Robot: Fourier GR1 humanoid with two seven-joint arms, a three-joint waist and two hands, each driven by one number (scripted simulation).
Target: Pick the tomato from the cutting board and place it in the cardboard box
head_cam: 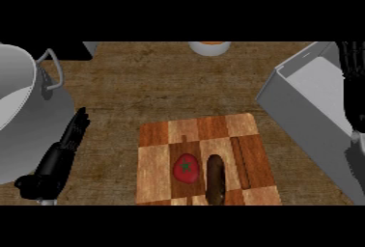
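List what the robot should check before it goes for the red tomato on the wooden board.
1. Round red tomato lies on the checkered wooden cutting board: ok.
2. Dark brown long item beside the tomato, very close; touching: cannot tell.
3. Grey open box at the right, opening free: ok.
4. Black left hand open, beside the large grey metal pot: ok.
5. Black right hand at the right edge over the box; fingers: cannot tell.
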